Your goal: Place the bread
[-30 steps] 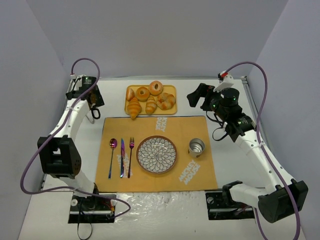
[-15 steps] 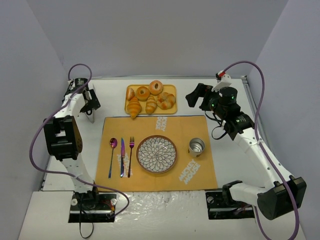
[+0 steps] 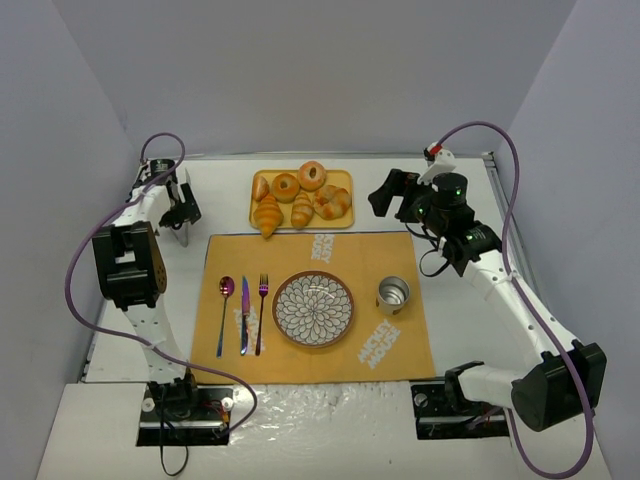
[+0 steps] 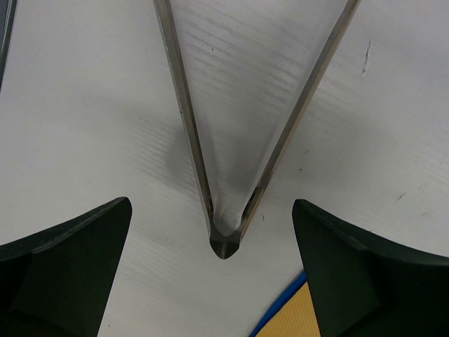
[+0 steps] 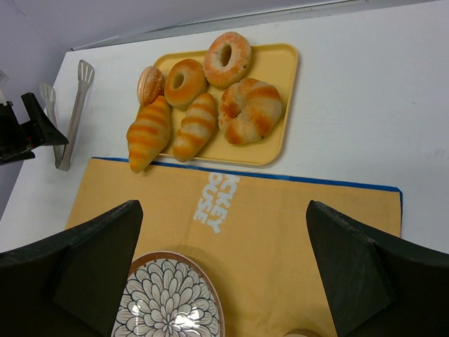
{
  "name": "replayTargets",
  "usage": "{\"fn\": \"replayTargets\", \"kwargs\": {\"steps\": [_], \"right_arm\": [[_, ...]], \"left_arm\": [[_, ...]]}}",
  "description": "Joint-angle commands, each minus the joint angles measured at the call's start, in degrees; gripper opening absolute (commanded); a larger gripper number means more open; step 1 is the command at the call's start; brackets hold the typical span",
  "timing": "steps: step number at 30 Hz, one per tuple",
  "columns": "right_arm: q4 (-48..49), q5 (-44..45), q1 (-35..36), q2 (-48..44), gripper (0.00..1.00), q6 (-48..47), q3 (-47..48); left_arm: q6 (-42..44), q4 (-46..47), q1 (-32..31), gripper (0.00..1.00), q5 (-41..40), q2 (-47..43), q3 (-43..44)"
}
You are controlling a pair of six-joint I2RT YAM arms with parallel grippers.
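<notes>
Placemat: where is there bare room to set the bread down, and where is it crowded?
The plate is empty. Bare placemat also runs between the tray and the plate, and on the near side of the cup. Crowded: the tray, where the bread lies beside rolls, and the left strip with spoon, knife, fork.

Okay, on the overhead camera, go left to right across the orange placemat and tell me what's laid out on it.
spoon → knife → fork → patterned plate → metal cup
</notes>
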Motion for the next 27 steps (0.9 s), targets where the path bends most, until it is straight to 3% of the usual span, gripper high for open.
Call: {"fn": "replayTargets", "kwargs": {"steps": [1,27], "right_arm": [[4.1,-1.1,0.5,0.1,1.00,-1.3,2.1],[4.4,-1.9,0.5,3.4,1.00,-2.3,3.7]], "left_arm": [[1.0,0.9,0.7,0.97,0.1,-0.7,4.5],[1.4,-1.2,1.6,0.97,1.4,8.4,12.3]]}}
